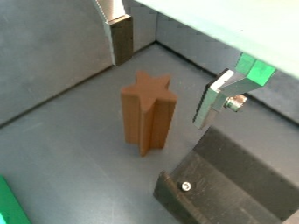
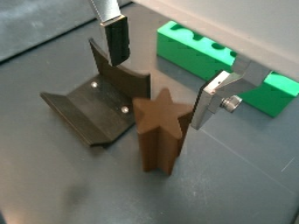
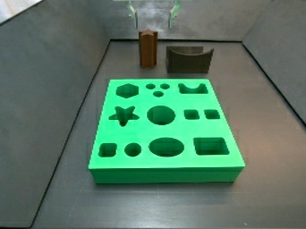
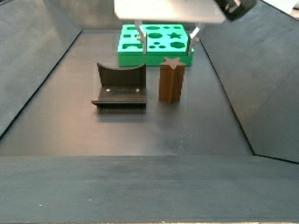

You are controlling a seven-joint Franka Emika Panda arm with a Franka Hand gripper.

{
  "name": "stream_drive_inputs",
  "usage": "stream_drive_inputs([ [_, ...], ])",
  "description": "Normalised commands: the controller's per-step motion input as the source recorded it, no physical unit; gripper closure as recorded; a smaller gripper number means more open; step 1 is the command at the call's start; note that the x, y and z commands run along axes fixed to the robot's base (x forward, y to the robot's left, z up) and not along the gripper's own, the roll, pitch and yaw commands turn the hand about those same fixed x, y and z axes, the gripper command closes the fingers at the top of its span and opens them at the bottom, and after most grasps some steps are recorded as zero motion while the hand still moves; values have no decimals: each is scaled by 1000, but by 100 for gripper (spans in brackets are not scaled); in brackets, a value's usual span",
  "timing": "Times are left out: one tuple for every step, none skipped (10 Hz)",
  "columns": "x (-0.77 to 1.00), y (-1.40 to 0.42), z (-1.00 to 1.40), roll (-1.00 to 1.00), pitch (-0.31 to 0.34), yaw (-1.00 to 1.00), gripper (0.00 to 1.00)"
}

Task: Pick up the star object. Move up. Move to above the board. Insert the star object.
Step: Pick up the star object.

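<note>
Fingers [image 2: 212,103] spread, empty, gripper [image 2: 163,74] above star object [image 2: 159,131] at frame centre. Risk: off-centre descent, pad clipping ridge, toppling column toward fixture [image 2: 96,103].

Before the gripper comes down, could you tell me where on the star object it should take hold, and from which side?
Grip the upper part of the star object, coming straight down from above. It stands upright and free on the floor beside the fixture, and the open gripper is still above it. The ridged sides probably seat best with the pads on opposite ridges.
</note>
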Motion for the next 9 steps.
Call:
stream_drive_inputs([
  [-180, -43, -594, 224, -156, 14, 0],
  [-177, -26, -643, 229, -161, 57, 0],
  [0, 0, -714, 160, -163, 191, 0],
  [-57, 49, -731, 150, -199, 291, 0],
  [-49, 0, -569, 90, -177, 280, 0],
  [0, 0, 0, 0, 14, 0, 0],
  [0, 0, 0, 0, 0, 0, 0],
  [0, 0, 0, 0, 0, 0, 100],
  [0, 0, 0, 0, 0, 0, 100],
])
